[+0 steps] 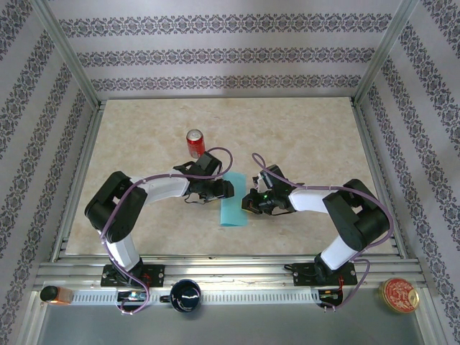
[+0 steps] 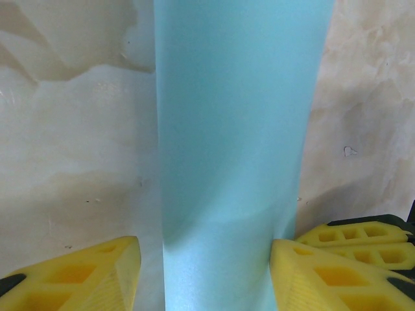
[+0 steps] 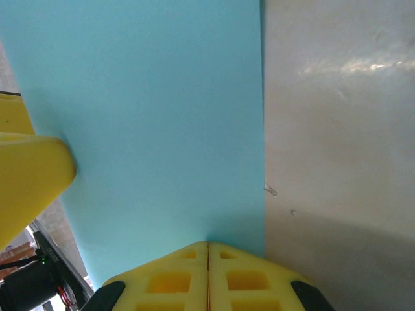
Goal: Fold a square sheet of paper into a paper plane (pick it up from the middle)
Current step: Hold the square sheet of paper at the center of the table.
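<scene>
Square sheet of paper (image 1: 232, 208), folded to a narrow strip, flat near the middle of the table (image 1: 309, 136), straddled by the half-open left gripper (image 2: 204, 256), right gripper (image 3: 208, 249) shut at its edge, hold uncertain; risk: skewed crease from sideways drag.

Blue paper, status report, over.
Left gripper open, straddling the blue paper. Right gripper shut at its edge. Red can stands apart.

Blk/wht arms (image 1: 159, 188), yellow claw fingers (image 2: 84, 278)
</scene>
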Robot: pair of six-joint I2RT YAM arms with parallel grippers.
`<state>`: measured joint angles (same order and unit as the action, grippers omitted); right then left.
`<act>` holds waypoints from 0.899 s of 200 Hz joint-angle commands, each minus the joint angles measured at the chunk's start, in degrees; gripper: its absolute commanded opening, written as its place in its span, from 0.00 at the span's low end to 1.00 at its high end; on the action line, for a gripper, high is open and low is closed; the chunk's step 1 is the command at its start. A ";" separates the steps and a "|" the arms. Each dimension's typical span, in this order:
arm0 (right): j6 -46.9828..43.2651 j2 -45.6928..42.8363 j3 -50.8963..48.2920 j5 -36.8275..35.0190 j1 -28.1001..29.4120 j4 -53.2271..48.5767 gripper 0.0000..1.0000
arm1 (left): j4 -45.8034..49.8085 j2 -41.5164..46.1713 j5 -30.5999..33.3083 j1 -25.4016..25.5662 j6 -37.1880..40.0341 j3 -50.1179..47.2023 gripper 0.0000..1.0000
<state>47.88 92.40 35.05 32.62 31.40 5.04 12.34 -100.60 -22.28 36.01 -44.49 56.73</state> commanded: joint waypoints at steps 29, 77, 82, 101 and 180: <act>0.55 0.94 0.55 -0.98 0.94 0.41 0.09 | -2.25 1.46 -1.36 0.47 -1.63 -1.71 0.57; 0.65 1.07 0.61 -0.98 1.03 0.59 0.09 | -2.44 0.68 -1.49 0.92 -1.73 -1.52 0.58; 0.66 1.11 0.64 -0.98 1.02 0.63 0.09 | -2.25 0.62 -1.33 0.97 -1.62 -1.39 0.58; 0.79 1.25 0.59 -0.97 1.10 0.84 0.09 | -1.25 0.15 -0.91 1.17 -1.09 -0.84 0.59; 1.12 -1.61 0.72 -0.18 1.03 1.36 0.13 | 5.15 -2.10 3.69 1.19 2.31 1.36 0.52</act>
<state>48.27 93.03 35.05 32.40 32.03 5.65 12.93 -101.45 -22.04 36.75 -44.62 56.47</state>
